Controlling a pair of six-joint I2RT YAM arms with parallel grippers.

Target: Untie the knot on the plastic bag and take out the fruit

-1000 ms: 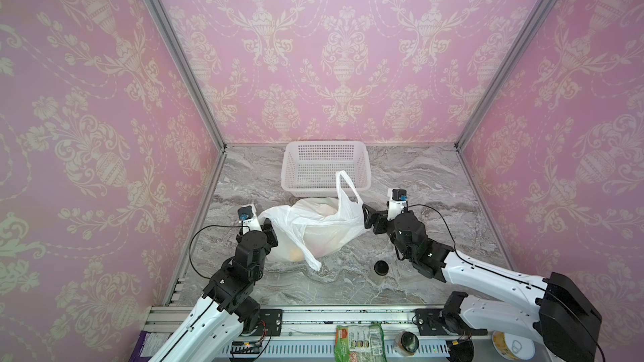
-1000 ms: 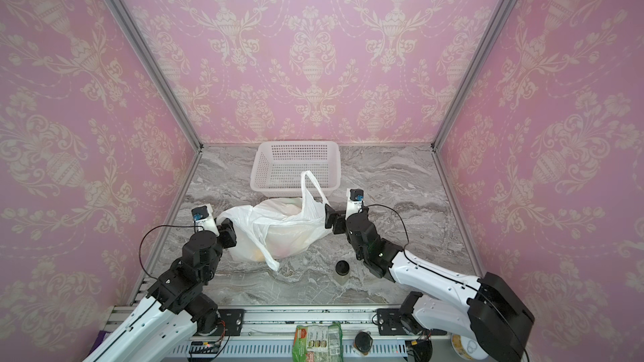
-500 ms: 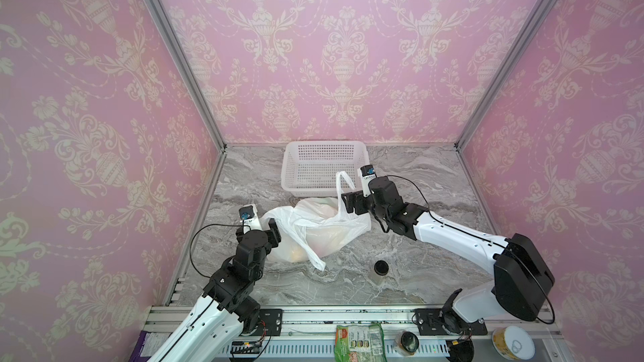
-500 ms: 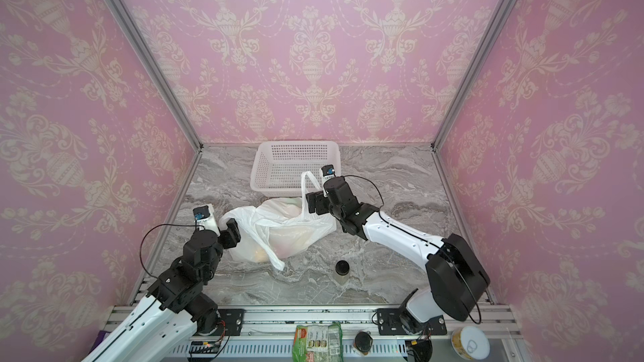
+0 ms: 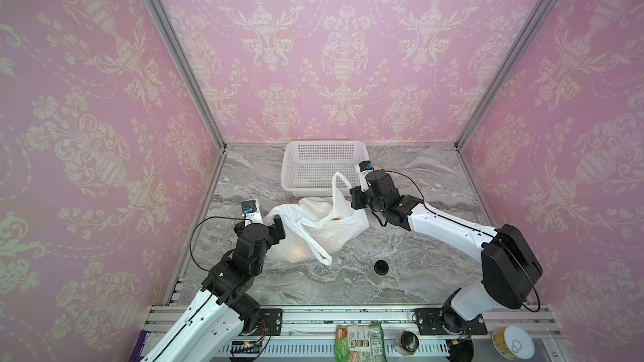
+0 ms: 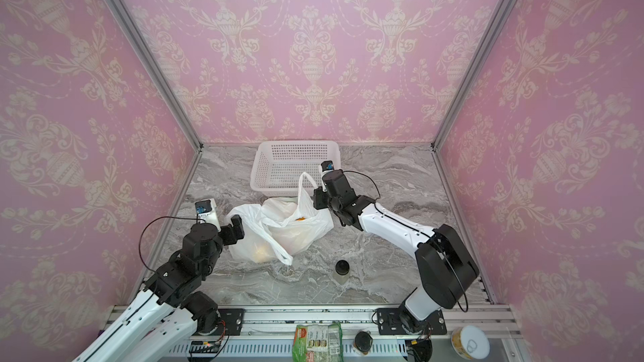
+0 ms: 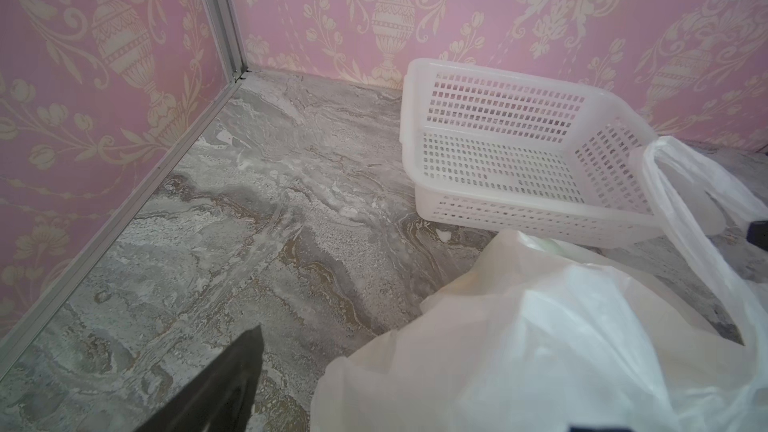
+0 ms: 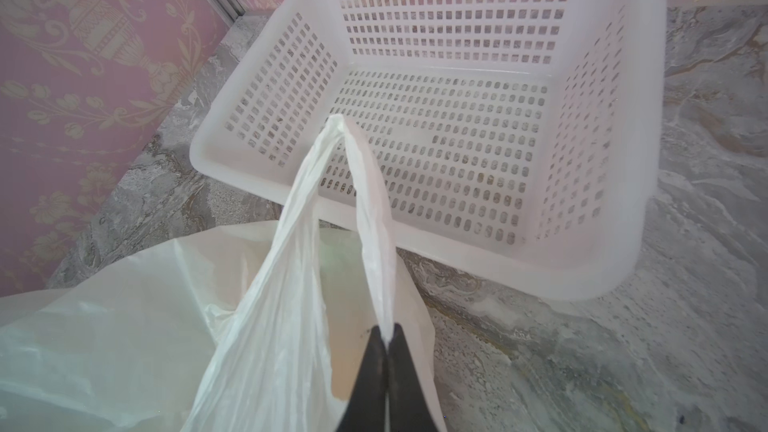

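White on grey: finds the thin, crinkly, translucent white plastic bag (image 5: 324, 235) slumped mid-table on the grey marble-patterned tabletop (image 5: 418, 273), just in front of the empty rigid white perforated basket (image 5: 324, 149). Shows no tight bunched knot in any view; looks already untied, with 1 handle loop (image 8: 301, 226) standing up and a second loop (image 5: 315, 248) trailing forward. Keeps the small glossy toy fruit (image 5: 336, 218) inside, orange at the gaping mouth, yellow behind the film.

Finds the right gripper (image 8: 388, 340) clamped on 1 strand of the upright loop, no longer spread and low beside the bag as 1 second ago. Finds the left gripper (image 5: 268, 228) spread wide at the bag's left edge, squeezing nothing, after sitting half closed there. Suggests a handover: right to hold the mouth up, left freed to reach for fruit.
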